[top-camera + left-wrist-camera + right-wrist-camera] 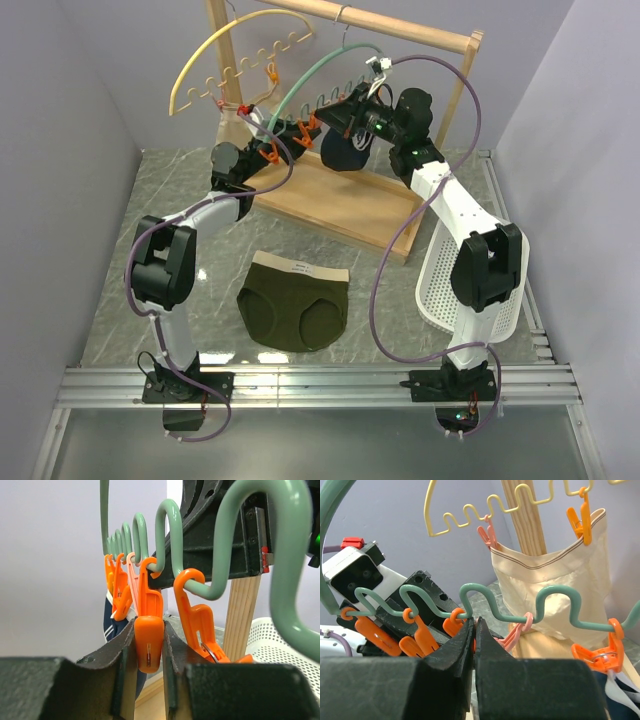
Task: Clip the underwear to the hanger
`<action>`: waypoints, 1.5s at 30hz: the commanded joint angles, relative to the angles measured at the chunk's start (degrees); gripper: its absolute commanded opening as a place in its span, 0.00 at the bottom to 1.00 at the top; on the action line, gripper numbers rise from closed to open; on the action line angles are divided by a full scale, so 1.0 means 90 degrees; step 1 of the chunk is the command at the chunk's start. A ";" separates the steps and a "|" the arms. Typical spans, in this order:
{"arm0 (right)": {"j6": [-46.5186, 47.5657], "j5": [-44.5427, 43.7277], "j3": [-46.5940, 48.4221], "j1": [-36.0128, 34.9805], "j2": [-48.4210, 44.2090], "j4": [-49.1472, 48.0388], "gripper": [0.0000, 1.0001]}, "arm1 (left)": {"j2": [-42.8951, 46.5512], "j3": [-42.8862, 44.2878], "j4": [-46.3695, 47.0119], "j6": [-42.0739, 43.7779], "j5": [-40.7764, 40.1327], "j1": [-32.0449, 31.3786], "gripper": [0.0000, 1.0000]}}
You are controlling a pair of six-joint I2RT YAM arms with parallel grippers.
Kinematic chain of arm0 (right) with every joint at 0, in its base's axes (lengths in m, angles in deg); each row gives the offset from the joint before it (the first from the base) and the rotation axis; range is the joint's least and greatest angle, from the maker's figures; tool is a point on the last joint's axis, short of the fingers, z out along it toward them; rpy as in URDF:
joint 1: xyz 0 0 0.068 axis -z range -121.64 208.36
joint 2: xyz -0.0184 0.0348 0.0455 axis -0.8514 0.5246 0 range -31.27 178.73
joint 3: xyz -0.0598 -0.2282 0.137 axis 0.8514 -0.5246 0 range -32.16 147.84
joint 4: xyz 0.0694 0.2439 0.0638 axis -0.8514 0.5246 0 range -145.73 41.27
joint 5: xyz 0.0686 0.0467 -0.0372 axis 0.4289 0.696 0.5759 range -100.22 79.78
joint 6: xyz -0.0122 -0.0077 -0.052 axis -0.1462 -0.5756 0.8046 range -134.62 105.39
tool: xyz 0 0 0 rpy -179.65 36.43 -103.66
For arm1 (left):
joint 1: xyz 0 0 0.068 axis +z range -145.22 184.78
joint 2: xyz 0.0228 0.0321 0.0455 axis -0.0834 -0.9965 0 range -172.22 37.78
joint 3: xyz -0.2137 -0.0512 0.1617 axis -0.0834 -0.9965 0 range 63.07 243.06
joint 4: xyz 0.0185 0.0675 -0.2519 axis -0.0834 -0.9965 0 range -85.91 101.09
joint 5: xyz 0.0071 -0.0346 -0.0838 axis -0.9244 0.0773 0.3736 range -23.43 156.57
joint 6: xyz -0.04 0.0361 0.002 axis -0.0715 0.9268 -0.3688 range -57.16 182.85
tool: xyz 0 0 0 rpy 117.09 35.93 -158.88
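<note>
The olive-green underwear (295, 305) with its tan waistband lies flat on the table between the two arms, and neither gripper touches it. The teal hanger (300, 90) hangs from the wooden rail, its row of orange clips under the wavy wire (172, 535). My left gripper (149, 627) is raised to that row (283, 143), and both pads press the sides of one orange clip (149, 650). My right gripper (475, 623) is shut, its tips just under the hanger wire (555, 597) from the other side (348, 118).
A navy garment (345, 152) hangs from the teal hanger's clips. A yellow scalloped hanger (215, 50) carries a beige garment (555, 570). The wooden rack's base (330, 195) sits behind the underwear. A white perforated basket (440, 280) stands at the right.
</note>
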 commanded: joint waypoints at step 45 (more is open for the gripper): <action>-0.0415 -0.1326 0.0187 -0.0115 -0.0226 0.1354 0.64 | -0.0022 0.0379 -0.0026 -0.0109 0.0239 0.0031 0.00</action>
